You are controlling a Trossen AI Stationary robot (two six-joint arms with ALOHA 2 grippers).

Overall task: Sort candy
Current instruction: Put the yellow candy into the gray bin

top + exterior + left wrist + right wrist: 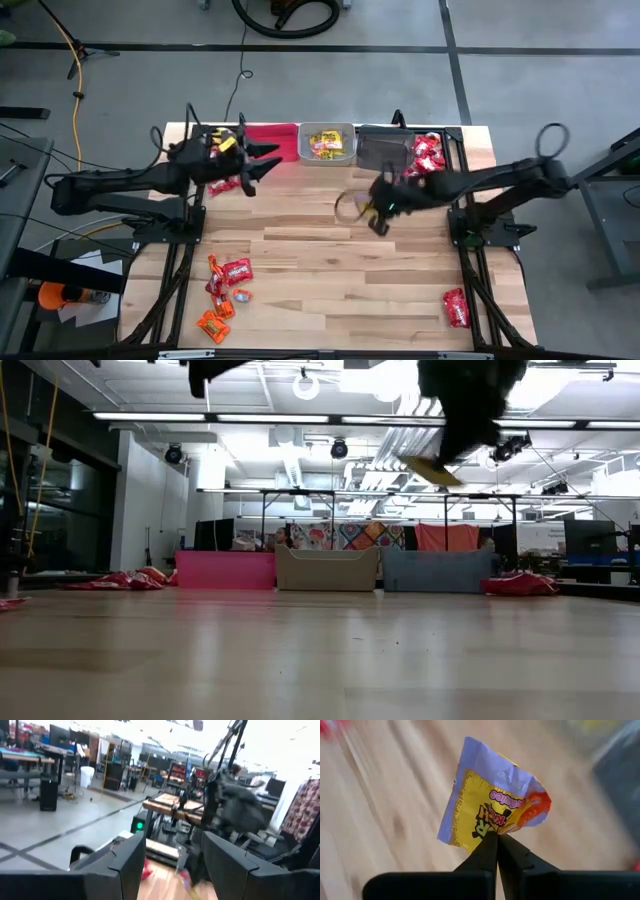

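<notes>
Three bins stand in a row at the counter's far edge: a red bin, a clear bin with yellow candies inside, and a dark bin. Loose candies lie in four groups: a cluster of about six red and orange packets near the front, well to the left of the right pincer; a single red packet near the front right corner; a heap of red ones just behind and right of the right pincer, too bunched to count; and a few red ones just below the left pincer.

The right pincer is shut on the lower edge of a yellow candy, which stands up from the fingertips above the bare wood. In the low view the packet hangs in the air, clear of the counter.

The left pincer hovers just beside the red bin, its fingers partly open with nothing between them. Its tips show in its own wrist view.
</notes>
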